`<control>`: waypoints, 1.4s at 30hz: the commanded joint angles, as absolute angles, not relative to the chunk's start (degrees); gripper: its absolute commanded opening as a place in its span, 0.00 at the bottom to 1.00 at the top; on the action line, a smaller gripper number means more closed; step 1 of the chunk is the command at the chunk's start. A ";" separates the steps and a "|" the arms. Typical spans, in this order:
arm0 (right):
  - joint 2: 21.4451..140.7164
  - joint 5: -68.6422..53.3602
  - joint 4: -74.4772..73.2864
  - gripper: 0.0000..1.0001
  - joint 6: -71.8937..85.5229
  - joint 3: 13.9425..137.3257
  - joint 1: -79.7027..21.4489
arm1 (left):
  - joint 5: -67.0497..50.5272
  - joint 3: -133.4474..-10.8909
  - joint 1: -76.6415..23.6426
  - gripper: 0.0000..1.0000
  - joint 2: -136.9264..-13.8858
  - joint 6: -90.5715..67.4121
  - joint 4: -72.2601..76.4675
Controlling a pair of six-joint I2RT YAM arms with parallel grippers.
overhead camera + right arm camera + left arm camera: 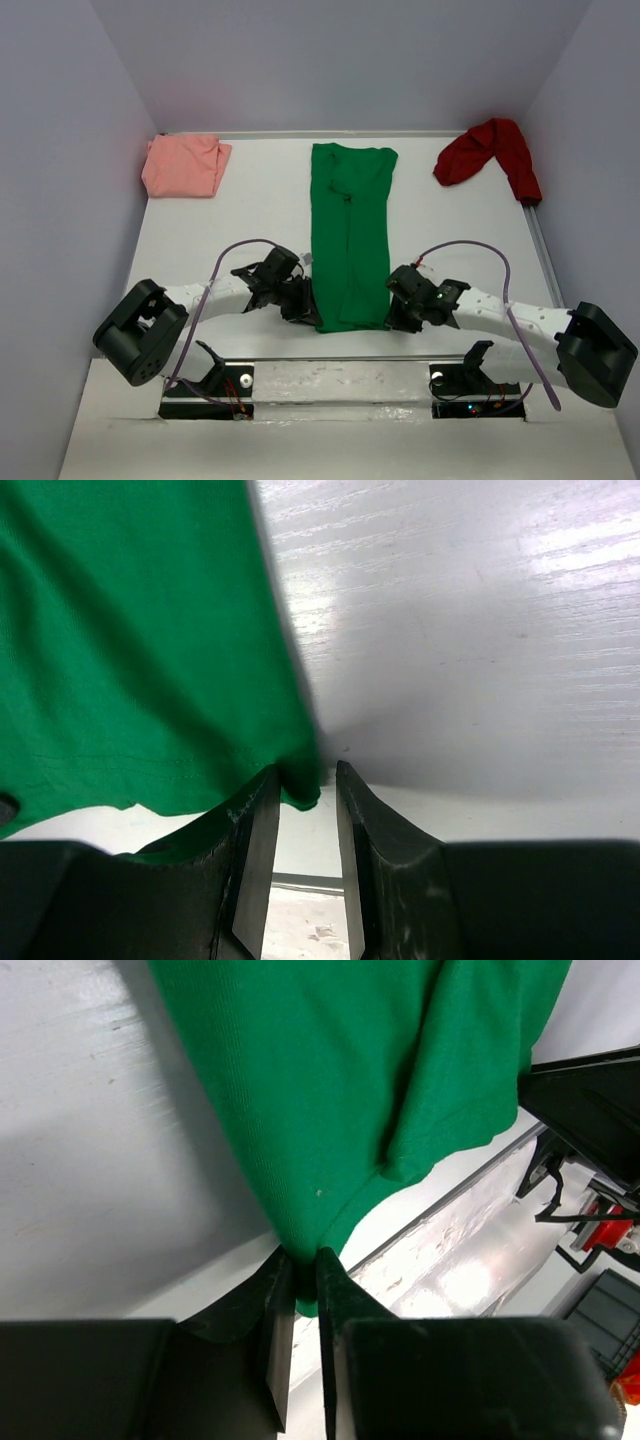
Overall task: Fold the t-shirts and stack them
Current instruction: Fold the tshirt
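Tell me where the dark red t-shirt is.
In the top view, the dark red t-shirt lies crumpled in the far right corner of the table, right of the green t-shirt laid out mid-table.

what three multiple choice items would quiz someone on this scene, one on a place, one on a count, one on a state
1. Where does the salmon-pink t-shirt lie on the table?
A far left corner
B far right corner
C between the arms

2. How many t-shirts are in view?
A two
B three
C four

3. How is the left gripper?
A wide open over bare table
B shut on the near corner of the green t-shirt
C shut on nothing

Key:
1 A, the top view shows it by the left wall at the far edge.
2 B, there is the salmon-pink one, the green one and the dark red t-shirt.
3 B, the left wrist view shows green cloth pinched between its fingers.
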State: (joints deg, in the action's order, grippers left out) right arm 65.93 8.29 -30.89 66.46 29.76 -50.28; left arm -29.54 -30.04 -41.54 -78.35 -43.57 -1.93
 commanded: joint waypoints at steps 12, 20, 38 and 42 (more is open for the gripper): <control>69.43 10.02 -27.78 0.16 66.62 31.73 -50.63 | -31.38 -29.00 -41.84 0.00 -77.25 -42.45 -2.37; 70.92 16.05 -32.85 0.00 69.07 34.71 -53.68 | -31.11 -29.18 -41.84 0.00 -77.96 -41.92 -2.46; 67.68 27.08 -50.89 0.00 77.26 38.68 -54.93 | -25.58 -28.66 -41.84 0.00 -71.63 -41.92 -10.55; 68.02 25.32 -48.26 0.00 74.89 38.67 -54.93 | -26.10 -28.65 -41.84 0.00 -71.81 -41.49 -10.55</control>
